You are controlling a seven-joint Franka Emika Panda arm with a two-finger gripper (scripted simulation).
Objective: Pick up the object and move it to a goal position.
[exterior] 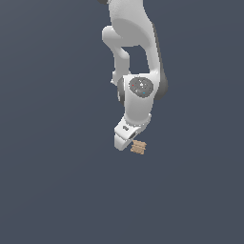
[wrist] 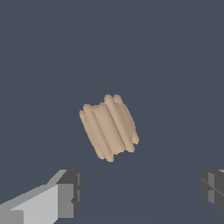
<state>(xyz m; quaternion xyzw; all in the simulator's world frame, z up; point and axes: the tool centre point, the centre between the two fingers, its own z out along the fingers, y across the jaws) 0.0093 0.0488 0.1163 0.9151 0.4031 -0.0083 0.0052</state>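
Two fingers (wrist: 65,194) — spread wide, gripping nothing — flank one ridged tan object (wrist: 109,127) lying apart.

Flat, even simulator lighting on a dim slate-blue ground (exterior: 47,190); no cast shadows or glare. Soft shading on the white arm (exterior: 136,43). Sharp throughout, slightly jagged edges on the ridged block (wrist: 109,127).
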